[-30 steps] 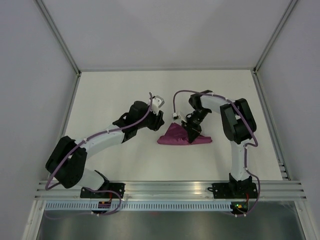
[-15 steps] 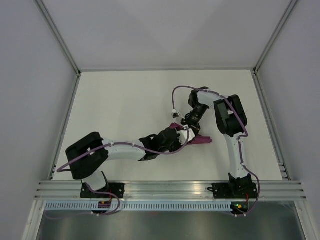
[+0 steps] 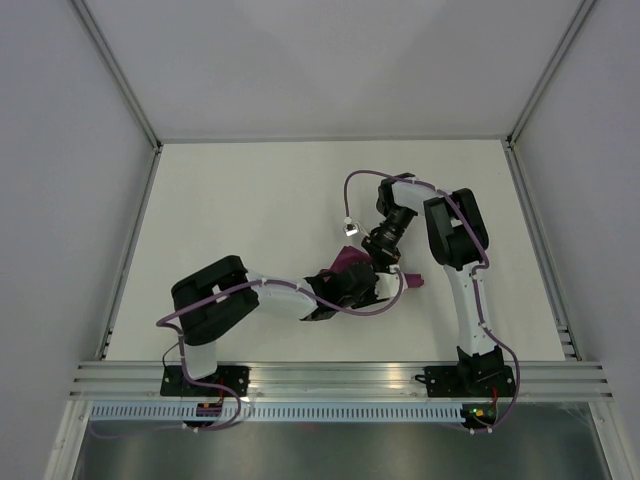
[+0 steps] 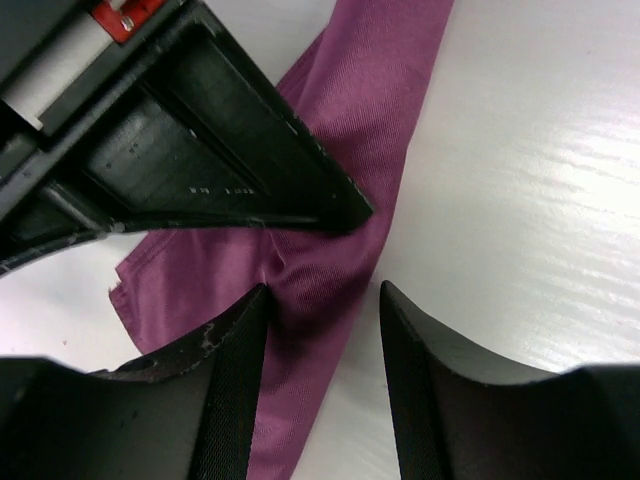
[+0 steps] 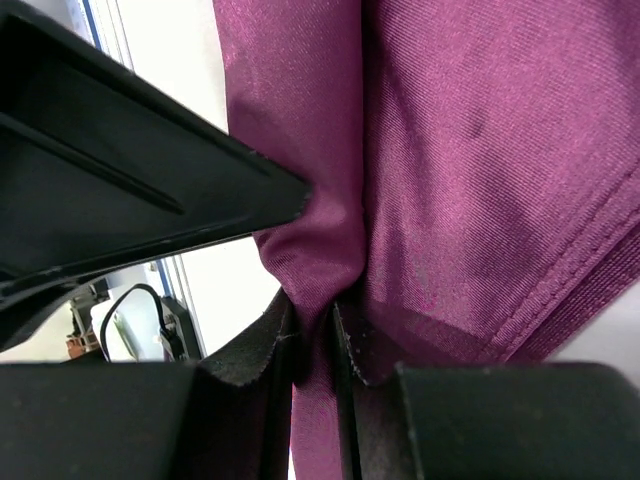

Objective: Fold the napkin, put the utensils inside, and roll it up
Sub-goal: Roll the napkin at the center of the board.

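Plum-purple napkin (image 3: 351, 261) lies bunched into a narrow crumpled strip on the table (image 3: 230, 200), right of centre, mostly hidden under both wrists. The cloth has a fine twill weave, a hemmed edge and one small dark speck. A raised fold is clenched tight in the right gripper (image 5: 315, 312). The left gripper (image 4: 322, 300) is spread, fingers astride the strip, not squeezing it.
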Controlling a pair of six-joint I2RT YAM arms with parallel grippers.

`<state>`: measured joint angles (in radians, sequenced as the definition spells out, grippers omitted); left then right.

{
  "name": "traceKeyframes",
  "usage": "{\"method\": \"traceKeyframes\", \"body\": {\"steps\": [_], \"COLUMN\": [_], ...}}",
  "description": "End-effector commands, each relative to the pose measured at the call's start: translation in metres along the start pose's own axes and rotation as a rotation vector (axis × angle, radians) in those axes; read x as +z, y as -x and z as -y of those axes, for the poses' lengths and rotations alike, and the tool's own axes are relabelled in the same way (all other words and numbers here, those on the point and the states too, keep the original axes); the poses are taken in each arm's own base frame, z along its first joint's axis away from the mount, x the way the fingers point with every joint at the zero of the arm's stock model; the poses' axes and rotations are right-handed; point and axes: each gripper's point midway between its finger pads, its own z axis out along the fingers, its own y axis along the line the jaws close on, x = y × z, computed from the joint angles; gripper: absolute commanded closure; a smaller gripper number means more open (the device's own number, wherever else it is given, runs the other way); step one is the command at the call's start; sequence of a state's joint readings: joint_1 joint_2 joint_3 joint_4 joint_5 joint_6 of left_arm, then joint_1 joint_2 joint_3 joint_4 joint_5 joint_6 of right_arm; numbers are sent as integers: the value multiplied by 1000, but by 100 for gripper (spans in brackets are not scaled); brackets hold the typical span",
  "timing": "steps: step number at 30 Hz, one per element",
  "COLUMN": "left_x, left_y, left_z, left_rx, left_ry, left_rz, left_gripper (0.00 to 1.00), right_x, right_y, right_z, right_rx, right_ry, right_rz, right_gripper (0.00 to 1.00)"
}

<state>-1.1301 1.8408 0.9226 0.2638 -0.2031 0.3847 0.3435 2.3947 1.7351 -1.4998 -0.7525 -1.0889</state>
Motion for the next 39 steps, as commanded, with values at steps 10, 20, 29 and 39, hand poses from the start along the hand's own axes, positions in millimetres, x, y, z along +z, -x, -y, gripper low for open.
{"method": "traceKeyframes", "body": {"steps": [10,20,29,39], "left_x": [28,32,28,24], "left_y": [-26,-49,-53,-54], "left_z": [20,41,53,60], "left_rx": [36,-1,-53,-146], "left_ry": [-75,-196,-304,-412], "left_rz": [-52,-110,-120,-125], "left_gripper": [56,96,98,98], "right_x": [9,5,-28,-92], "right_y": [-2,0,29,62], "right_z": [42,40,19,-4], "right_rx": [-107,-107,-138,-119], "right_ry": [-61,-59,-146,-369], "right_rz": [-37,-32,83,282], "right_gripper": [83,70,39,32]}}
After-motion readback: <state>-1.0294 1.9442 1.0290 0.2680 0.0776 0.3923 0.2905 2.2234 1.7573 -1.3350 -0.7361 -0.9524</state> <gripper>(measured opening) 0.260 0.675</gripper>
